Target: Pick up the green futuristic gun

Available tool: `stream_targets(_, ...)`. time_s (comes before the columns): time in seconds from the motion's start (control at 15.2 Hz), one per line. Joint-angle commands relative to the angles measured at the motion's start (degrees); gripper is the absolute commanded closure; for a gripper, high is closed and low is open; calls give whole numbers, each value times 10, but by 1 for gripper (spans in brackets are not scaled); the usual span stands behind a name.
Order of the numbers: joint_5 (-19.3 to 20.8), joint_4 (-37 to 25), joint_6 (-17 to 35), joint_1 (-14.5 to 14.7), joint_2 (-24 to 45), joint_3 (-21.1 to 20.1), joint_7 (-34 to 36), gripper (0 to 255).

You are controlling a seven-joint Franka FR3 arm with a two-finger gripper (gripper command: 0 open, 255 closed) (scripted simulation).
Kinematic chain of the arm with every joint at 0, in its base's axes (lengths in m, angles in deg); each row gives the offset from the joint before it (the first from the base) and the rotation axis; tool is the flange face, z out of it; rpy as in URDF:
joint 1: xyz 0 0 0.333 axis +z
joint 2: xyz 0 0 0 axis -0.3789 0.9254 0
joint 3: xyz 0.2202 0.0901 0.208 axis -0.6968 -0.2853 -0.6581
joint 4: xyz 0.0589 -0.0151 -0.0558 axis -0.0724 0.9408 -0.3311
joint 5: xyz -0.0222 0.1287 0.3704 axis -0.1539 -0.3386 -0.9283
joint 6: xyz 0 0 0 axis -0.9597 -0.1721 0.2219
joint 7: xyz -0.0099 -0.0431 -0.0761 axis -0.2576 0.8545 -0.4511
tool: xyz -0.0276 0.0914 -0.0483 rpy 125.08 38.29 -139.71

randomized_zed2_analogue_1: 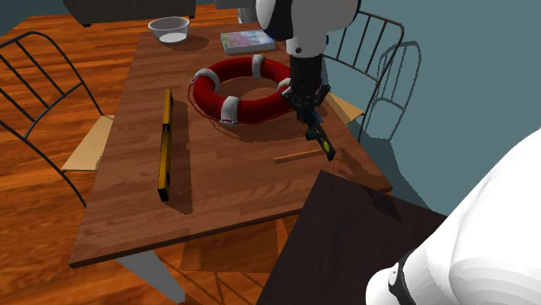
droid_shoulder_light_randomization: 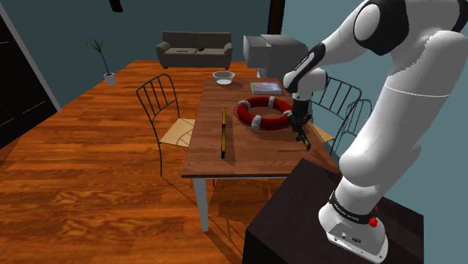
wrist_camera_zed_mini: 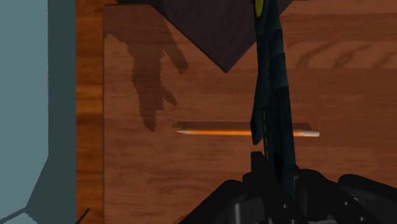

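Observation:
My black gripper (droid_shoulder_light_randomization: 300,121) (randomized_zed2_analogue_1: 307,102) (wrist_camera_zed_mini: 275,191) is shut on the dark green gun (droid_shoulder_light_randomization: 304,139) (randomized_zed2_analogue_1: 318,134) (wrist_camera_zed_mini: 270,95). The gun is slim, dark teal-green with a yellow-green spot near its far end, and it points away from the fingers and down toward the wooden table (droid_shoulder_light_randomization: 255,154) (randomized_zed2_analogue_1: 225,182). It hangs above the table near the edge closest to the stand, and its shadow falls on the wood. In the wrist view the gun crosses over an orange pencil (wrist_camera_zed_mini: 216,132) (randomized_zed2_analogue_1: 297,156) lying on the table.
A red and white life ring (droid_shoulder_light_randomization: 261,112) (randomized_zed2_analogue_1: 243,87) lies just beyond the gripper. A long yellow and black bar (droid_shoulder_light_randomization: 223,131) (randomized_zed2_analogue_1: 165,143), a white bowl (droid_shoulder_light_randomization: 223,76) (randomized_zed2_analogue_1: 169,29) and a book (droid_shoulder_light_randomization: 266,88) (randomized_zed2_analogue_1: 247,41) are also on the table. Wire chairs (droid_shoulder_light_randomization: 161,105) (randomized_zed2_analogue_1: 381,52) flank it; the dark stand (droid_shoulder_light_randomization: 300,217) (randomized_zed2_analogue_1: 347,234) abuts the near corner.

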Motion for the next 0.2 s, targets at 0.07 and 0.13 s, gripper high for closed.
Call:
stream_targets(0.07,7,-2,-16,0,-15,1,5,255)
stream_targets(0.13,7,-2,-16,0,-15,1,5,255)
